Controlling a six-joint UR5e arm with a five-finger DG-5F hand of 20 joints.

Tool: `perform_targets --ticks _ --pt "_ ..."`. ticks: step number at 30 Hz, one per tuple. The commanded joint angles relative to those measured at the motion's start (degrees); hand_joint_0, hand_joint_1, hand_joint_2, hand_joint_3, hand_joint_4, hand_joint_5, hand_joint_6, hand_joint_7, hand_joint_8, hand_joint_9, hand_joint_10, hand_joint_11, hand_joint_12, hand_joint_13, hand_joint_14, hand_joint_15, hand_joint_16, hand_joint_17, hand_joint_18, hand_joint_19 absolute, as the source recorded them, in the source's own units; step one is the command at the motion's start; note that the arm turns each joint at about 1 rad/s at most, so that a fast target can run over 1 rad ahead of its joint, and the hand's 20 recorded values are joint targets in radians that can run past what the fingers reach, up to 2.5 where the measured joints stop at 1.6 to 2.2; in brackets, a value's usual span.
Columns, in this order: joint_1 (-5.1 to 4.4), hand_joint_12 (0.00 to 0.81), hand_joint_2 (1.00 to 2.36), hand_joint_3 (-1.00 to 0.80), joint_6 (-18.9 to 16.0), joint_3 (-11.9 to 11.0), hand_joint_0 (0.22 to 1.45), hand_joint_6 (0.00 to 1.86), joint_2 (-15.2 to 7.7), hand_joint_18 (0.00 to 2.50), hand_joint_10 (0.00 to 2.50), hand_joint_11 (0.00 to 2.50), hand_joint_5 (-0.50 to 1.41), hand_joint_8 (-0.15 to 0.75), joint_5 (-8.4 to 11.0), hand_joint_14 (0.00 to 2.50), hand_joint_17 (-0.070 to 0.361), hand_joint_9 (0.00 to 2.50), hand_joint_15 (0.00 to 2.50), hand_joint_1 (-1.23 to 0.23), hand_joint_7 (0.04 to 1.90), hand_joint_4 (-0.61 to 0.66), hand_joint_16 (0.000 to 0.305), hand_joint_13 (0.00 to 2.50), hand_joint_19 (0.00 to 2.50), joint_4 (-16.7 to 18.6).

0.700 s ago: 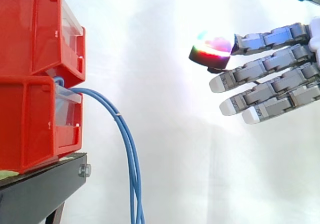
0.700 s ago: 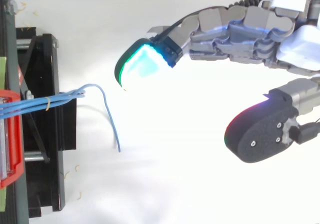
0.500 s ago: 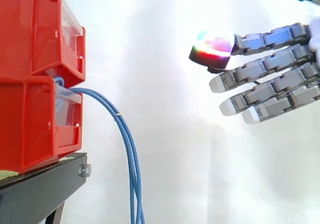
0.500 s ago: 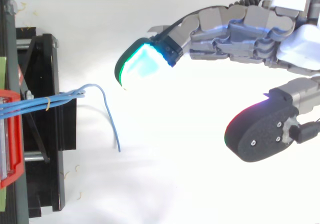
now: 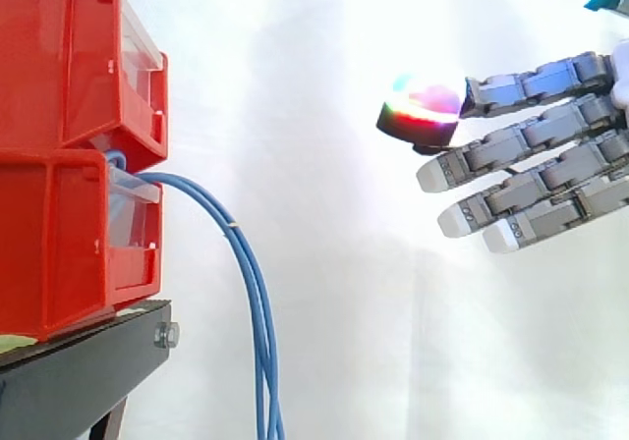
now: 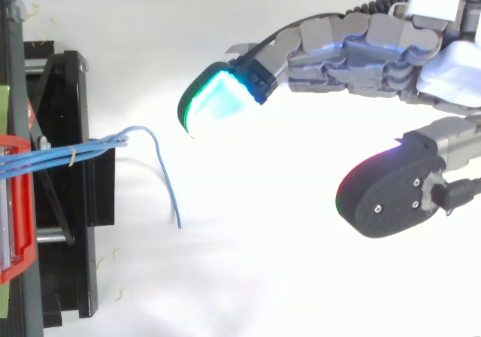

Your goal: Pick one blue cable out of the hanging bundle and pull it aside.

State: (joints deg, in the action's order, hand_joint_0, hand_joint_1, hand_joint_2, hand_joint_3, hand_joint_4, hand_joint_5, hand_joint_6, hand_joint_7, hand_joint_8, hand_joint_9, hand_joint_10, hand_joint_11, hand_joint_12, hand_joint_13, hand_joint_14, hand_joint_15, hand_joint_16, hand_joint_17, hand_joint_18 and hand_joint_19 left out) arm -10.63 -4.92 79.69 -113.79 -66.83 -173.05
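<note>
A bundle of thin blue cables [image 5: 248, 293] comes out between the two stacked red bins [image 5: 69, 155] and hangs down past the stand's edge. From above, the cables [image 6: 75, 153] run rightward off the bin, and one strand [image 6: 167, 186] loops out and ends free. My hand [image 5: 550, 170] is at the right, well clear of the cables, with its fingers stretched toward them and nothing held. In the top view the hand [image 6: 361, 47] has a cyan-green fingertip [image 6: 218, 105] leading and the thumb pad [image 6: 387, 194] spread apart below it.
The red bins sit on a black stand [image 5: 84, 371] at the left; from above, the stand's frame [image 6: 64, 201] runs along the left edge. A white curtain lies behind, with open room between the cables and the hand.
The hand has shifted slightly right and a little down in the side view. The cables hang as before.
</note>
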Motion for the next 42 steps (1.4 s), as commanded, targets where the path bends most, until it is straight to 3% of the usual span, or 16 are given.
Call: perform_targets --ticks 1,9,15,24,27,42 --pt "0.00 0.354 1.00 -0.49 0.00 -0.06 0.46 0.50 0.06 0.00 0.00 0.00 -0.24 0.201 0.03 0.00 0.144 0.19 0.12 -0.65 0.59 0.14 0.064 0.00 0.20 -0.36" --pt "0.08 0.356 1.00 -0.49 0.00 0.03 0.46 0.50 -0.03 0.00 0.00 0.00 -0.23 0.210 -0.15 0.00 0.144 0.22 0.12 -0.64 0.59 0.15 0.064 0.00 0.19 -1.50" --pt "0.79 0.357 1.00 -0.49 0.00 0.03 0.46 0.50 -0.03 0.00 0.00 0.00 -0.23 0.211 -0.23 0.00 0.144 0.23 0.12 -0.64 0.59 0.15 0.064 0.00 0.19 -0.63" --pt "0.88 0.358 1.00 -0.49 0.00 0.03 0.46 0.50 -0.12 0.00 0.00 0.00 -0.23 0.212 -0.06 0.00 0.144 0.24 0.12 -0.64 0.59 0.16 0.064 0.00 0.20 0.08" --pt "1.05 0.358 1.00 -0.49 -0.18 0.03 0.46 0.50 -2.05 0.00 0.00 0.00 -0.23 0.213 -0.23 0.00 0.144 0.24 0.12 -0.63 0.59 0.15 0.064 0.00 0.20 1.04" --pt "1.40 0.363 1.00 -0.49 -0.26 0.03 0.46 0.50 -2.14 0.00 0.00 0.00 -0.23 0.216 -0.41 0.00 0.142 0.27 0.13 -0.63 0.59 0.16 0.063 0.00 0.21 1.40"
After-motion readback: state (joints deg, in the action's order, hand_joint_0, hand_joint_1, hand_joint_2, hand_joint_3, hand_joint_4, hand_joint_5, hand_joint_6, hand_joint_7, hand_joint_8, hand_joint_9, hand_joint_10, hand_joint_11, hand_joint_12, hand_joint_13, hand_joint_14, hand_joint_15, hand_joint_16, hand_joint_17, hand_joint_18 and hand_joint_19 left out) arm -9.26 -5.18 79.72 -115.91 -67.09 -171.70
